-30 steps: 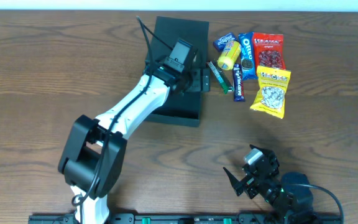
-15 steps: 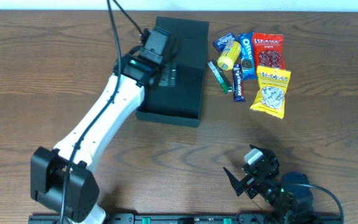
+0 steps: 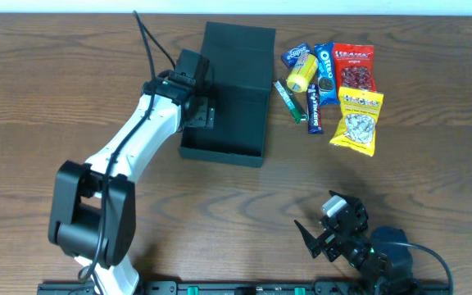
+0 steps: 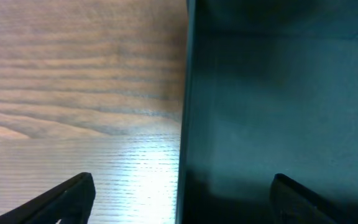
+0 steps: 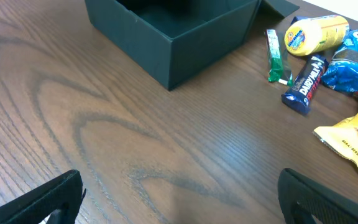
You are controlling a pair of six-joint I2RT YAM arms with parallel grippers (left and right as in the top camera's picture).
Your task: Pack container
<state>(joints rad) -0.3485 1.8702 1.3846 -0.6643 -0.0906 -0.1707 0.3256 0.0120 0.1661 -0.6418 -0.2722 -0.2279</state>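
Shifted leftward, the left pincer [image 4: 180,198] straddles a wall of the open box [image 3: 240,123], spread wide and empty like the right pincer [image 5: 179,202]; all snacks [image 3: 334,82] wait outside, seemingly nothing packed yet.

White-shelled left arm [image 3: 138,141], black joints and cable; left gripper [image 4: 182,196], right gripper [image 5: 180,198] black-fingered.

We see a wooden table [image 3: 72,90]. Clustered on it lie a red packet [image 3: 354,67], an Oreo pack [image 3: 325,72], a yellow tube [image 3: 301,73] and a yellow seed bag [image 3: 357,121].
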